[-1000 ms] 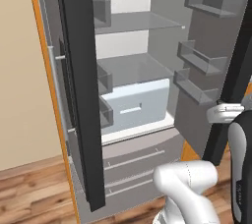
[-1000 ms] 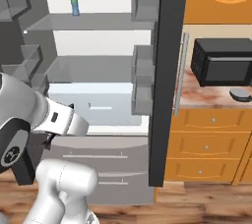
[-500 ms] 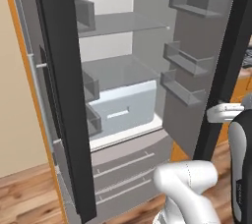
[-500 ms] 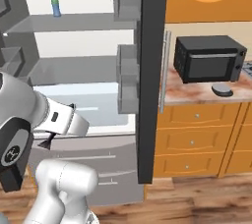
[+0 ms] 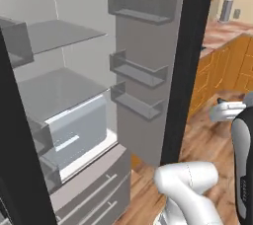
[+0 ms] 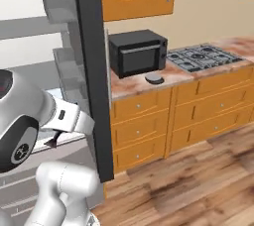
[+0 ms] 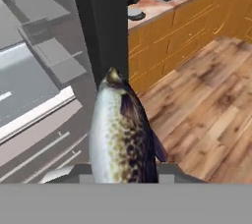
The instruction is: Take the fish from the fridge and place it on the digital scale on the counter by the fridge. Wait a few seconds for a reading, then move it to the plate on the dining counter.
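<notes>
We have swung round to the right: over the last second both base views have slid from the fridge interior toward the cabinets, so it is the camera that moved, while the shelves kept their places. The microwave and the digital scale, earlier at the far right of the right base view, now sit near its centre, with a gas hob newly in sight at 2 o'clock.

For the task, we judge that the fish is out of the fridge and we are turning toward the weighing step. The hand view shows it clamped upright in our gripper, jaws narrowed around the middle of its body and tail pointing away from the hand. The scale lies bare on the bench, just in front of the microwave, and in the hand view appears at 12 o'clock past the fish.

The obstacle is the open fridge door, a dark vertical edge standing between our hand and the bench in the right base view, very near our wrist. In the left base view the door's inner bins project at 12 o'clock. Open wooden floor spreads at 4 o'clock, so we judge the free route runs outward around the door edge, then in over the bench.
</notes>
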Available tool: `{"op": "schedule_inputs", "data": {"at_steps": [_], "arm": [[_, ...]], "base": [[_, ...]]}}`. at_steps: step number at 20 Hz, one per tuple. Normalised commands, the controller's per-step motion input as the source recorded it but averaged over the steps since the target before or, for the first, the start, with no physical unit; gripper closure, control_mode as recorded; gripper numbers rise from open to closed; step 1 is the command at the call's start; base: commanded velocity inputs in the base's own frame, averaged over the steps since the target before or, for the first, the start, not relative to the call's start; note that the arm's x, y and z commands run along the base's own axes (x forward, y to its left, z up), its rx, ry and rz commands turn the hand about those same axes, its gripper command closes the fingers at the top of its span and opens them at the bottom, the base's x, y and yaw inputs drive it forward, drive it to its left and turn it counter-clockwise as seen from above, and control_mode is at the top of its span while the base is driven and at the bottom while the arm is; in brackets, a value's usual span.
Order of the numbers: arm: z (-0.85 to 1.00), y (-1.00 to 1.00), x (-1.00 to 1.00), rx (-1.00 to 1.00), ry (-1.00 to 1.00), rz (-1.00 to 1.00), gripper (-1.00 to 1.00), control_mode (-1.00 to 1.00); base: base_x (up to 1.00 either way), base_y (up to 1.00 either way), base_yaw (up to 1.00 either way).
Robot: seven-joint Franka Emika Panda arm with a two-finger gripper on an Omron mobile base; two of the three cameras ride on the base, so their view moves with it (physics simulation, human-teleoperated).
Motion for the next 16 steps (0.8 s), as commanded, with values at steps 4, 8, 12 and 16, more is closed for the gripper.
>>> {"op": "schedule_inputs", "data": {"at_steps": [4,8,12,16], "arm": [[0.0,0.0,0.0,0.0,0.0,0.0,1.0,1.0],[0.0,0.0,0.0,0.0,0.0,0.0,1.0,1.0],[0.0,0.0,0.0,0.0,0.0,0.0,1.0,1.0],[0.0,0.0,0.0,0.0,0.0,0.0,1.0,1.0]], "base": [[-0.27,0.04,-0.84],[-0.58,0.0,-0.74],[-0.25,-0.02,-0.74],[0.03,-0.04,-0.63]]}}
